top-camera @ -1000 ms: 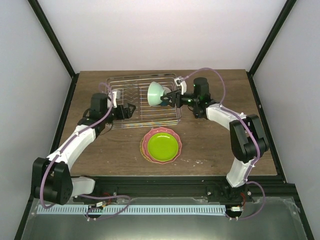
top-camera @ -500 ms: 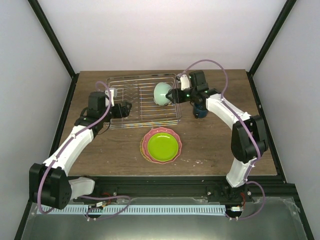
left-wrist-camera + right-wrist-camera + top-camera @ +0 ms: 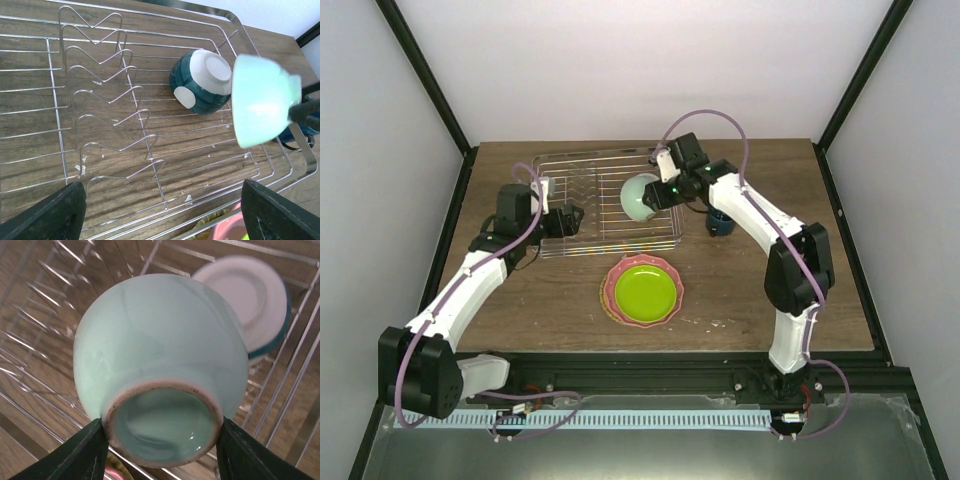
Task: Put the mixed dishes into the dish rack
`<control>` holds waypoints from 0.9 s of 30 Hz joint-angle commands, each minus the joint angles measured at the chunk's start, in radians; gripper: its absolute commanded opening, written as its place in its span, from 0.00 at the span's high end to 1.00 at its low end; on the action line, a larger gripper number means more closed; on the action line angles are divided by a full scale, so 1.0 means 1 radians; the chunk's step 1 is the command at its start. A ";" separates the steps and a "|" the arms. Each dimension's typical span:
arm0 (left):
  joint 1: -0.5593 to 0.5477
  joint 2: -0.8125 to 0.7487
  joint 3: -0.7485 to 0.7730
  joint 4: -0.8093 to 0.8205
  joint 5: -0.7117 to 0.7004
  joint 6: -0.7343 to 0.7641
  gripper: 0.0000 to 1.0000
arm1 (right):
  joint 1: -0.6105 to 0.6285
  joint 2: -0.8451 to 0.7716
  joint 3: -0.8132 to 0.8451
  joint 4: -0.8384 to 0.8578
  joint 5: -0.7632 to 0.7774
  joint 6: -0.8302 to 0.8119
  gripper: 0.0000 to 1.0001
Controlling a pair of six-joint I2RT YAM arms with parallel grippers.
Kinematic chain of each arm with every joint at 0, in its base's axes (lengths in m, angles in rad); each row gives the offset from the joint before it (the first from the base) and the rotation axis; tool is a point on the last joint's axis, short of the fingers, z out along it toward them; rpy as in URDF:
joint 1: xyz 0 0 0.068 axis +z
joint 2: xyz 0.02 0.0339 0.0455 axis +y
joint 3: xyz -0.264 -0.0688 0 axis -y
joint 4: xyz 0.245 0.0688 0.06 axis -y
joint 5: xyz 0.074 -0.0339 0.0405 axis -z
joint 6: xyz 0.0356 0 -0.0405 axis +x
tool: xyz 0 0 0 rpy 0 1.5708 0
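Note:
My right gripper [image 3: 660, 192] is shut on the foot of the pale mint bowl [image 3: 641, 197] and holds it over the right part of the silver wire dish rack [image 3: 570, 192]. In the right wrist view the mint bowl [image 3: 160, 355] fills the frame, mouth pointing away, both fingers [image 3: 75, 455] on its base. An upturned bowl, dark teal outside with a cream base [image 3: 202, 82], lies in the rack beside it. The lime-green plate [image 3: 646, 290] lies on the pink scalloped plate [image 3: 613, 300] in front of the rack. The dark blue mug [image 3: 720, 222] stands right of the rack. My left gripper [image 3: 162, 215] is open and empty over the rack's near left part.
The rack's upright plate prongs [image 3: 107, 100] fill its left half. The rack's right rim [image 3: 305, 160] lies between the mint bowl and the mug. Black frame posts stand at the table's back corners.
My right arm has kept the mint bowl over the rack's right part, turning it. The left arm has hardly moved.

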 commanded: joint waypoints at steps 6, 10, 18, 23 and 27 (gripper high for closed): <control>0.002 -0.011 -0.001 0.000 0.016 0.015 0.14 | 0.021 0.009 0.059 -0.146 0.107 -0.060 0.59; 0.003 -0.009 -0.001 0.000 0.020 0.014 0.14 | 0.023 0.026 0.071 -0.183 0.132 -0.077 0.59; 0.002 0.006 0.004 -0.008 0.028 0.019 0.14 | 0.034 0.089 0.118 -0.255 0.158 -0.107 0.59; 0.002 0.010 0.005 -0.010 0.028 0.023 0.14 | 0.039 0.120 0.136 -0.285 0.177 -0.122 0.59; 0.003 0.014 0.007 -0.011 0.028 0.024 0.14 | 0.042 0.139 0.153 -0.310 0.205 -0.133 0.54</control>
